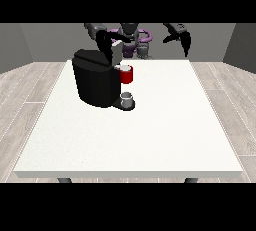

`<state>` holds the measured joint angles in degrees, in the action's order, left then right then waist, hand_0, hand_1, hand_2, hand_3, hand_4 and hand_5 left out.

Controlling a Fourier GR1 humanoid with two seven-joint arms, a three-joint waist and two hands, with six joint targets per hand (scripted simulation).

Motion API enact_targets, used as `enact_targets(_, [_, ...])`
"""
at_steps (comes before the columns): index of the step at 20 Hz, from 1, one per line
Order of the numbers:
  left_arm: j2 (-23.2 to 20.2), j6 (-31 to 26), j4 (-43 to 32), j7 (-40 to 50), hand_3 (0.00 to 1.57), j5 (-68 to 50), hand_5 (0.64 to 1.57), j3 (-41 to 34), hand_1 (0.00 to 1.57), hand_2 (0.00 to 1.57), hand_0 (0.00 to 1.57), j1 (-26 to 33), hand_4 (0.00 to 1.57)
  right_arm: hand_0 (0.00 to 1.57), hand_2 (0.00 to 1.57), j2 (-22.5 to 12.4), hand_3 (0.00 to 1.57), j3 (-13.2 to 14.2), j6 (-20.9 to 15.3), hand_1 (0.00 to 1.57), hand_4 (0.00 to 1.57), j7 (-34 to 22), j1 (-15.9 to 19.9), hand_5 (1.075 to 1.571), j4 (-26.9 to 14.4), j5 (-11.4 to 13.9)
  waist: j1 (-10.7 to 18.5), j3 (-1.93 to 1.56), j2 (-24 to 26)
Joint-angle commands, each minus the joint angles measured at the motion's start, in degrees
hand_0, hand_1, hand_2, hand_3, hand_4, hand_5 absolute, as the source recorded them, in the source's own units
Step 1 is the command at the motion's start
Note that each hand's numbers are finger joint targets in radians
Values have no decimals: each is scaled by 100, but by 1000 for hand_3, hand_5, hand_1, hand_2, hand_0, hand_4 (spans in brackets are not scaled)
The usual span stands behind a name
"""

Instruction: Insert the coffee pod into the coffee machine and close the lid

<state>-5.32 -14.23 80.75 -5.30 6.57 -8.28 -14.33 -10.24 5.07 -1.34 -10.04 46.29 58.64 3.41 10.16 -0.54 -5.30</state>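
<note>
Black coffee machine (95,82), lid (116,54) up, grey cup (127,100) on its base

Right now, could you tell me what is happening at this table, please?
The robot is working at a black coffee machine on the white table. The hand at the view's left is over the machine's top, by its raised lid. A small grey cup stands under the red brew head. The hand at the view's right hangs idle, away from the machine.

Black coffee machine (95,82) with red brew head (127,75), small grey cup (127,99) on its black base, plain white counter (150,130), black robot hand (184,39) at the view's right, pale wood-plank floor (30,90), grey walls (50,40).
</note>
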Motion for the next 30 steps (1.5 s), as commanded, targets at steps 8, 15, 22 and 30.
enact_targets(8, [10, -51, -126, -168, 0, 51, 1571, 130, 0, 0, 0, -339, 438, 0, 0, -63, 0, -385, -76, 0, 219, -253, 955, 1571, 574, 453, 748, 61, -315])
enact_targets(15, [0, -405, 116, -141, 0, -122, 1571, 314, 0, 0, 0, -542, 429, 0, 0, -370, 0, -134, -158, 0, 127, -446, 924, 1571, 721, 504, 1299, 46, -614])
enact_targets(22, [78, -464, -52, -253, 0, -127, 1571, 409, 0, 0, 0, -832, 418, 0, 0, -739, 0, -171, -51, 0, 0, -1344, 1265, 1571, 1391, 672, 1764, 58, -885])
enact_targets(30, [224, -568, 51, -174, 0, -88, 1571, 696, 0, 0, 0, -1280, 278, 0, 0, -897, 0, -23, -189, 0, 0, -1464, 1587, 1571, 1748, 711, 2287, 51, -1511])
